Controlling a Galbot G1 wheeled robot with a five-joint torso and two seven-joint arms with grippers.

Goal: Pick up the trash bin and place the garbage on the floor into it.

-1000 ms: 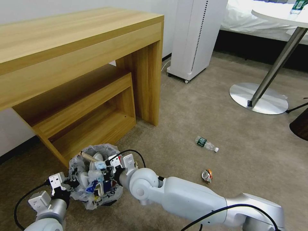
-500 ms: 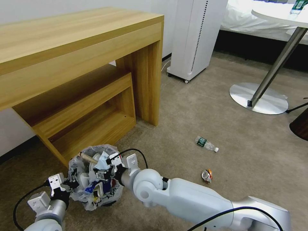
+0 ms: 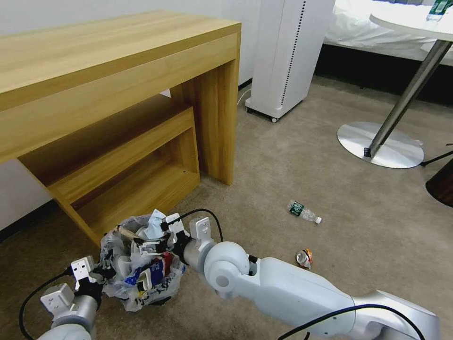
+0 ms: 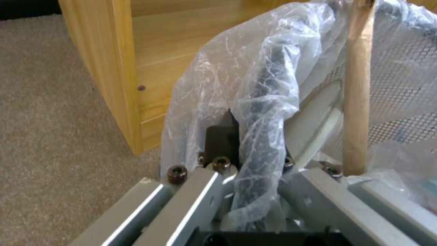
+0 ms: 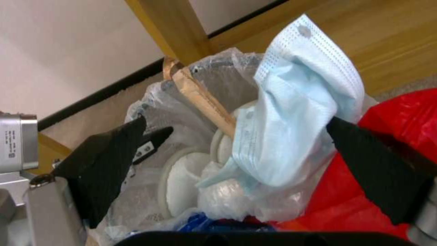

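Lifted and drawn back since a second ago, the right gripper [image 3: 152,244] is now held spread just above the trash bin [image 3: 141,271], the light-blue mask [image 5: 296,112] left on top; the bin's rim is clamped by the left gripper [image 3: 101,270]. Bare floor [image 3: 264,160] is seen right of the bin, where the bottle [image 3: 303,212] and crushed can [image 3: 304,258] lie well apart from it
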